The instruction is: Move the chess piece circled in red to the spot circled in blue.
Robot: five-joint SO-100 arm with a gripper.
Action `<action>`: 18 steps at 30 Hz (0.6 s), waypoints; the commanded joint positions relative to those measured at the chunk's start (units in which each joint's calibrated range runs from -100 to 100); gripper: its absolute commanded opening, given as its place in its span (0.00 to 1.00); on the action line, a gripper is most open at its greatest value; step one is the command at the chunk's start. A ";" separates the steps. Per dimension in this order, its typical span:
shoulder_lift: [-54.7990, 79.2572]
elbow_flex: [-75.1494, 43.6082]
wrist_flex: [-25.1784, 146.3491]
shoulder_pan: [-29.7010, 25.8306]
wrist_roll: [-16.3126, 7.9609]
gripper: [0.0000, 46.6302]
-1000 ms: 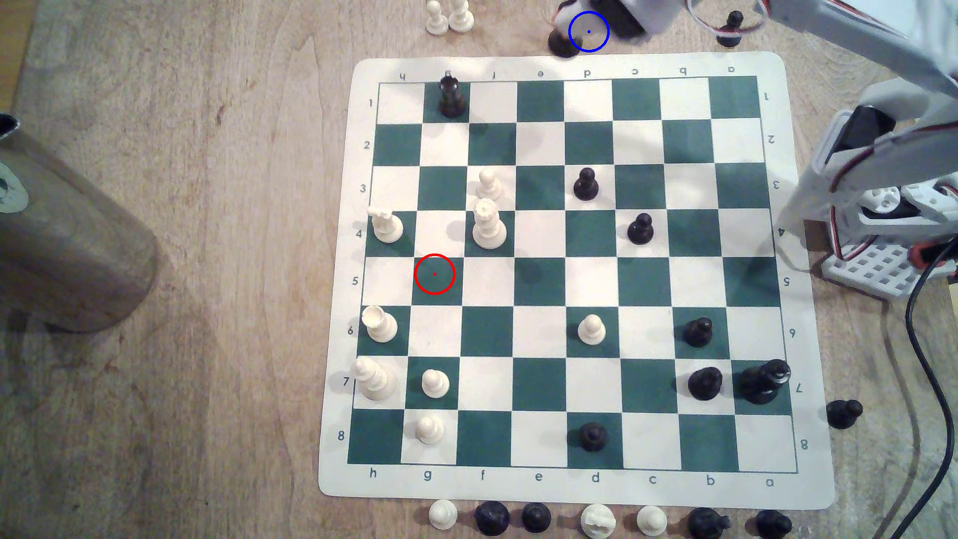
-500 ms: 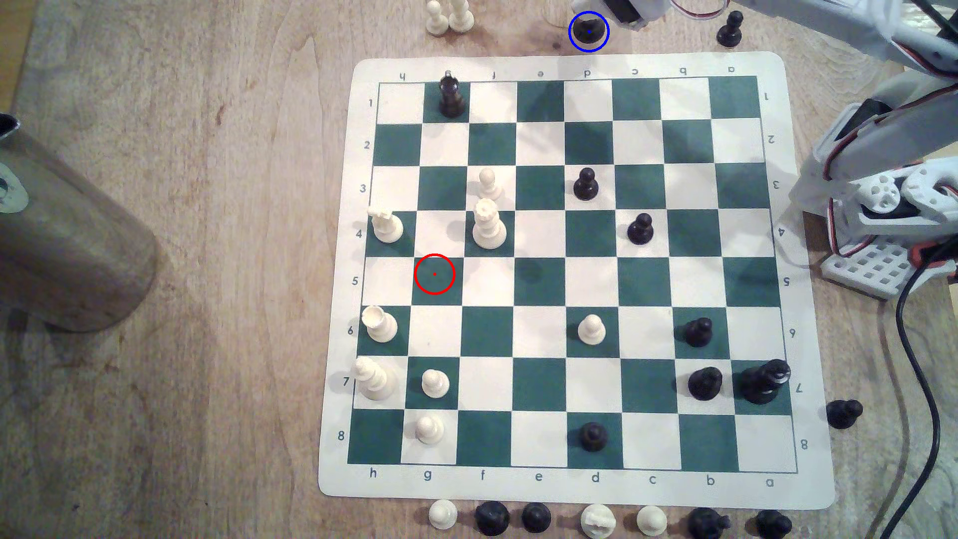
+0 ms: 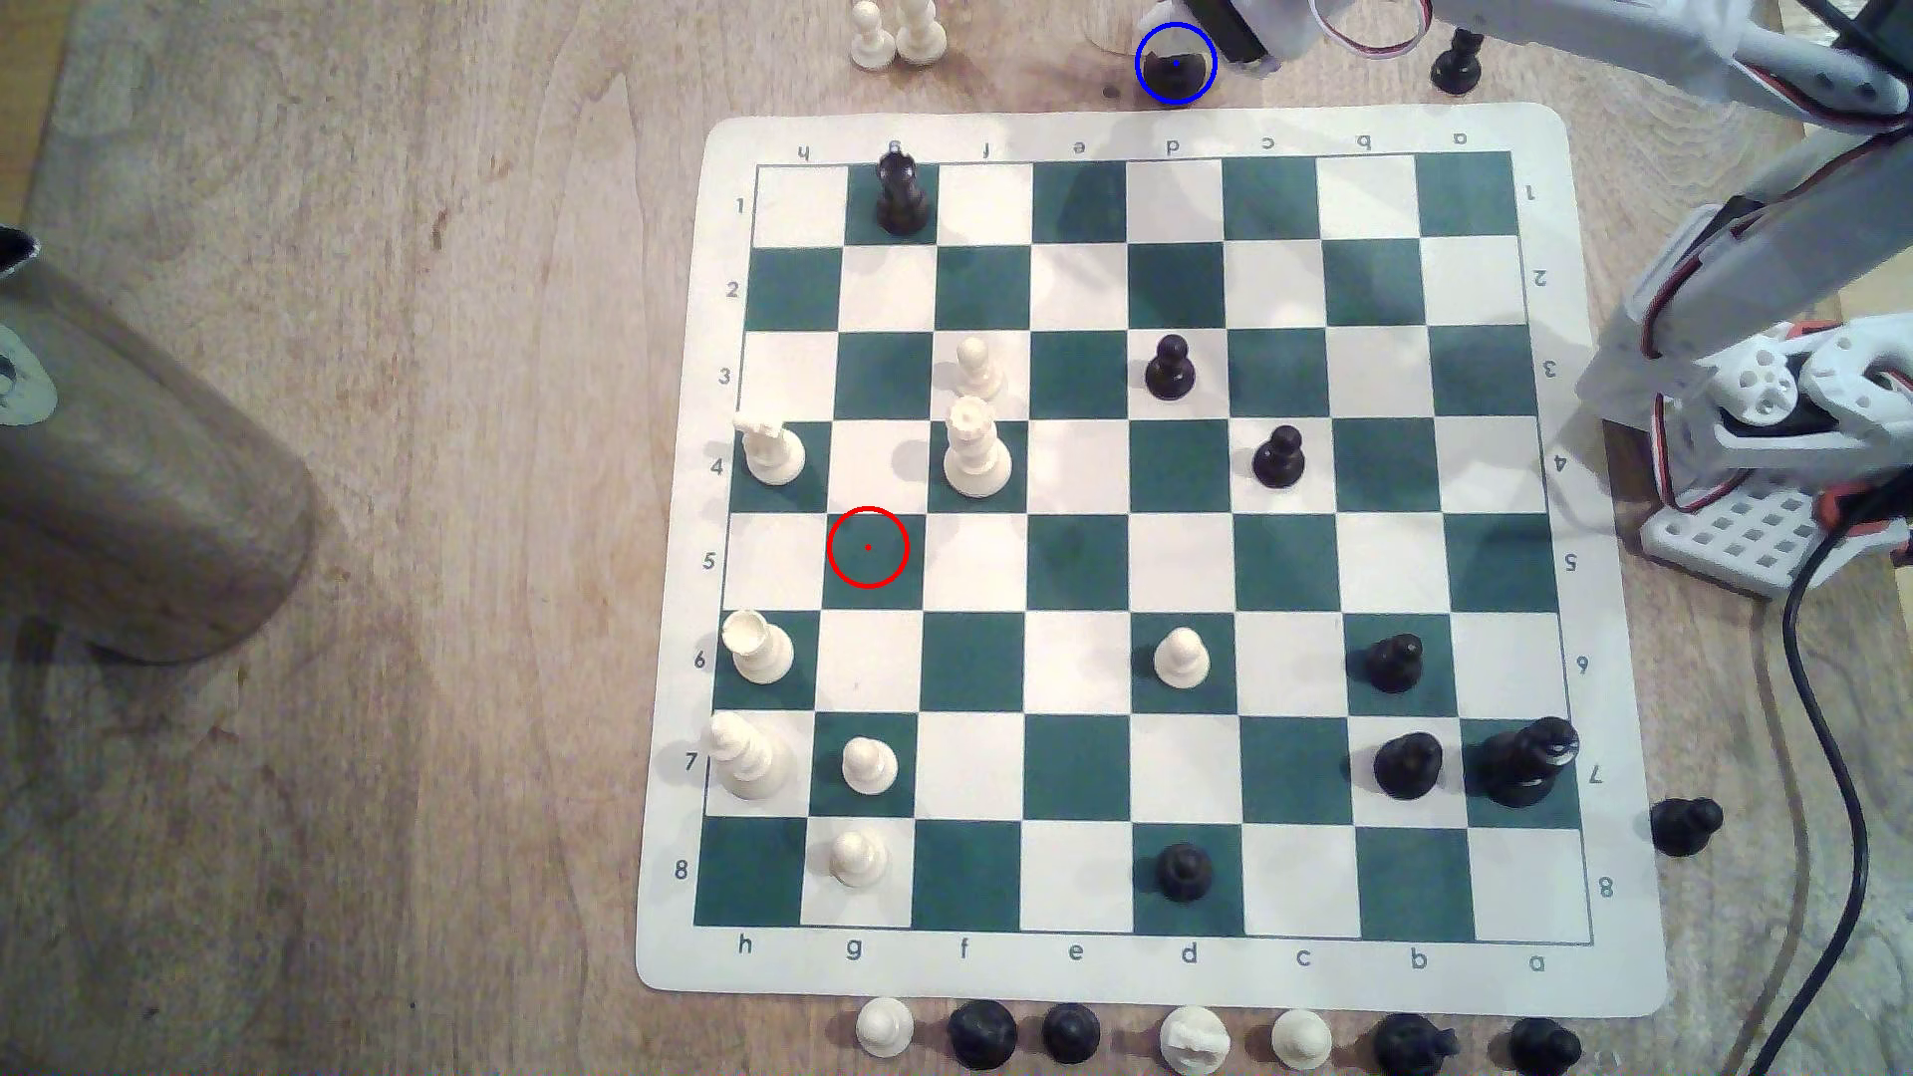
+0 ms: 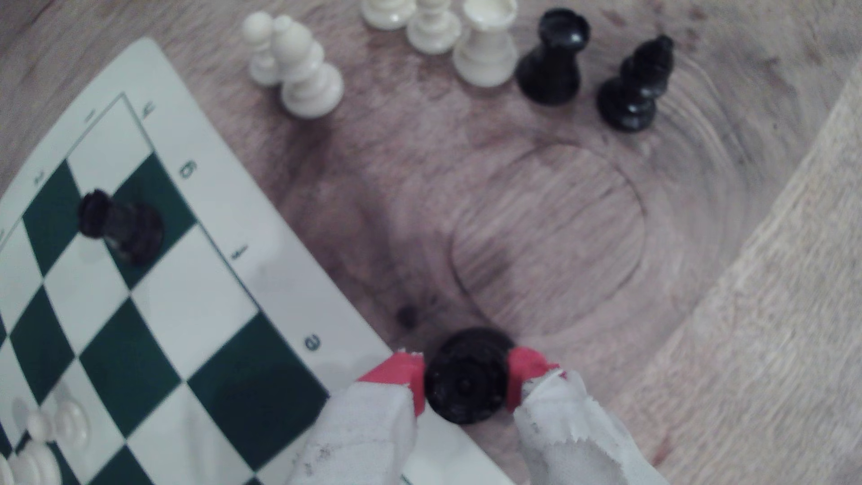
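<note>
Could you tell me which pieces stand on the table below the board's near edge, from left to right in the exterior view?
White pawn → black knight → black pawn → white knight → white pawn → black knight → black piece.

Exterior overhead, far; wrist close, oblique; both share board (image 3: 1139, 559) edge.

Arm (image 3: 1677, 52) outstretched, claw (image 4: 466, 380) clamped around something.

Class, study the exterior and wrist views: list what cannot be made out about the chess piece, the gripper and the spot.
- The chess piece: seen from above in the wrist view, so its shape is hidden.
- The gripper: cut off by the exterior view's top edge.
- The spot: covered by the piece.
</note>
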 commanded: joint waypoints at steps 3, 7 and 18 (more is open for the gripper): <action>0.08 -0.54 -2.00 0.25 0.10 0.02; -0.01 -0.36 -2.08 0.25 0.20 0.02; -0.35 1.82 -5.28 0.56 0.29 0.54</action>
